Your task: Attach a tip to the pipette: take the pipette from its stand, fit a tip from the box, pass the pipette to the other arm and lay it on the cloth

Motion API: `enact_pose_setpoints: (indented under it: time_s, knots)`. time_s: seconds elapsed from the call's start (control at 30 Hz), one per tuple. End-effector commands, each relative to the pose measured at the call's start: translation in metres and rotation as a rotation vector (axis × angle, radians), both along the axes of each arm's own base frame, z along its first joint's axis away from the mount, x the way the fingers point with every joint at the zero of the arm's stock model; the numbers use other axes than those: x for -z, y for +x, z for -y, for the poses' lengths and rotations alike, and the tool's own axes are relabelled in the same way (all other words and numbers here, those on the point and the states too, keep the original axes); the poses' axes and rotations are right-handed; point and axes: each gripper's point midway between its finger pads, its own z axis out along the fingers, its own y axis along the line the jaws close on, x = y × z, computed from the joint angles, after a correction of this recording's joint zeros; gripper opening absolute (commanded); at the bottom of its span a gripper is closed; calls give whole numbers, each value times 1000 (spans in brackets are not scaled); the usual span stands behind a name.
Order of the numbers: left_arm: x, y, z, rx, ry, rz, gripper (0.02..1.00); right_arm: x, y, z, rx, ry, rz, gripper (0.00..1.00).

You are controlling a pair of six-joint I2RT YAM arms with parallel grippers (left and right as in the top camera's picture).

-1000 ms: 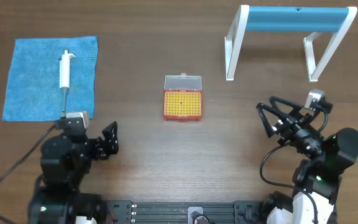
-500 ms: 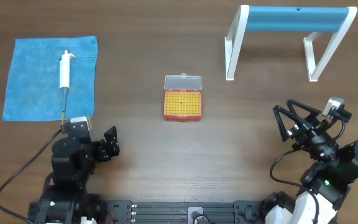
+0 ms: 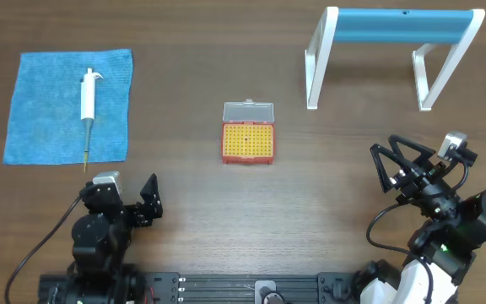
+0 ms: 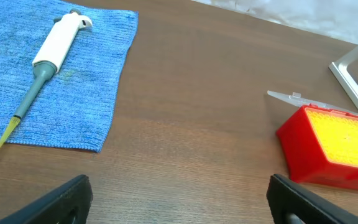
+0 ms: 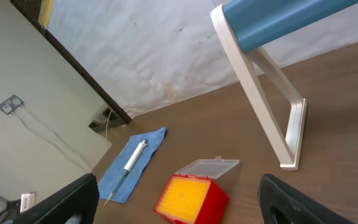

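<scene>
The white pipette (image 3: 87, 95) lies on the blue cloth (image 3: 36, 110) at the table's left, its yellow tip (image 3: 85, 156) reaching just past the cloth's near edge. In the left wrist view the pipette (image 4: 56, 45) lies on the cloth (image 4: 86, 93) with the red tip box (image 4: 331, 149) off to the side. My left gripper (image 3: 147, 201) (image 4: 179, 190) is open and empty, near the table's front left, apart from the cloth. My right gripper (image 3: 393, 154) (image 5: 179, 202) is open and empty at the front right, facing the tip box (image 5: 188, 194) and the stand (image 5: 263, 68).
The red tip box (image 3: 248, 140), lid open, sits mid-table. The blue-and-white pipette stand (image 3: 395, 29) stands at the back right. Bare brown tabletop lies between the box and both arms.
My left arm has drawn back toward the table's front edge, away from the cloth. The right arm pulled back to the right, then stayed still. The pipette has not moved.
</scene>
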Motion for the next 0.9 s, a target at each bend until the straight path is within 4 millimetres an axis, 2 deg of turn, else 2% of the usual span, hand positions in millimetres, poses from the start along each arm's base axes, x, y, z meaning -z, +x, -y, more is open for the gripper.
enact_pose_setpoints:
  time_s: [0.03,0.3,0.33,0.43,0.53,0.63,0.73,0.87,0.9]
  knots:
    - [4,0,-3,-19,0,1,910,-3,-2,-2,-15,-17,18,825]
    - [5,-1,-4,-23,2,-7,910,-3,-2,-2,-16,-17,19,825]
    - [5,-1,-4,-23,2,-7,993,-3,-2,-2,-16,-17,19,825]
    - [7,-2,-4,-19,12,-15,993,-3,-2,-2,-15,-17,19,825]
    - [-11,6,-16,-85,37,63,993,-3,-2,-2,-15,-17,18,825]
    - [-45,12,-44,-248,80,204,993,-3,-2,-2,-15,-4,8,825]
    - [-36,10,-45,-248,87,167,993,-3,-2,-2,-15,12,-3,825]
    - [-1,-2,-45,-240,109,15,993,-3,-2,-2,-15,19,-9,825]
    - [2,-4,-45,-239,112,-2,996,-3,-2,-2,-15,18,-8,825]
